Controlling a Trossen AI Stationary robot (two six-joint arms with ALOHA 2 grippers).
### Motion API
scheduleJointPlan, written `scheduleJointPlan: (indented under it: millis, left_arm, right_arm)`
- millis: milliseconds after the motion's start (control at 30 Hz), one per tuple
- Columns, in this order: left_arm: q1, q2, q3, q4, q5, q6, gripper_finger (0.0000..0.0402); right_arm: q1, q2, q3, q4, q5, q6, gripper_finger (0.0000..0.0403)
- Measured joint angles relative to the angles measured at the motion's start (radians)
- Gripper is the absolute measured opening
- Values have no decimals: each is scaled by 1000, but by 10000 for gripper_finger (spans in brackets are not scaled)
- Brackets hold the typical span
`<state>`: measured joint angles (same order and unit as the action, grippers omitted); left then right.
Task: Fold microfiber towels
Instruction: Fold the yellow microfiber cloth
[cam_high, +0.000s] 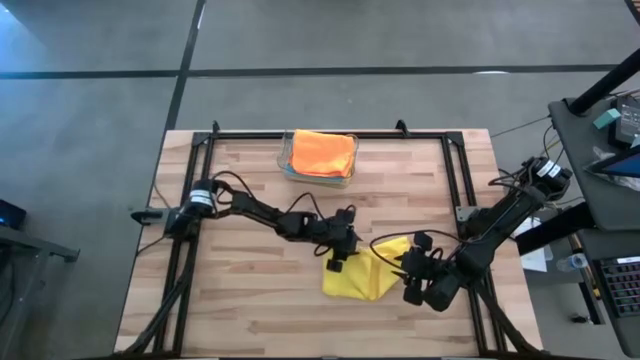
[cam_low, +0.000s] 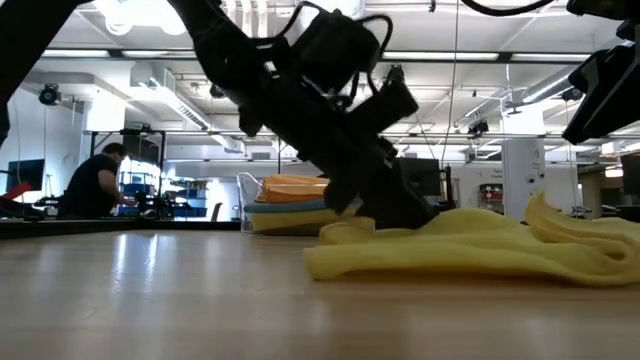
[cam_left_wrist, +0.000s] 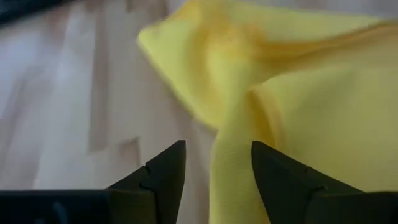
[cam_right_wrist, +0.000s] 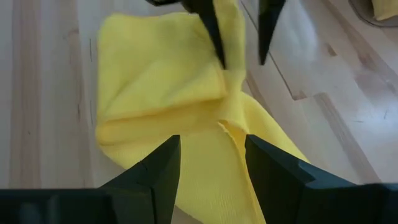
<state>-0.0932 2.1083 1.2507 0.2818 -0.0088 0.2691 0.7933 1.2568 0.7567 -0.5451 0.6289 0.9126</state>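
A yellow microfiber towel (cam_high: 362, 278) lies crumpled and partly folded on the wooden table, right of centre near the front; the low view shows it flat with raised folds (cam_low: 470, 250). My left gripper (cam_left_wrist: 217, 168) is open, slanting down at the towel's far left part, its fingers on either side of a raised fold (cam_left_wrist: 233, 168). My right gripper (cam_right_wrist: 211, 165) is open and hangs above the towel's right side, clear of it. An orange towel (cam_high: 322, 152) tops a stack in a clear bin (cam_high: 288, 168) at the far edge. My left gripper straddles a raised fold (cam_right_wrist: 233, 43) of the yellow towel near its far left part, coming slanting down from the table's left. The fold runs between the open fingers and lies close to one finger (cam_left_wrist: 273, 174). Whether the fingers touch the cloth, I cannot tell.
The clear bin (cam_low: 250, 200) at the far middle holds stacked towels, orange above light blue. A black frame (cam_high: 330, 133) runs along the table's far and side edges. Bare wood lies at the near left. A person (cam_low: 95, 185) sits in the room beyond the table.
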Motion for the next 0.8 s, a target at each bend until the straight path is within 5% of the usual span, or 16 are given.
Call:
scheduleJointPlan:
  millis: [800]
  left_arm:
    - [-266,-51,6,-311,133,77,168]
  right_arm:
    - [0,0,0,2,-1,1,171]
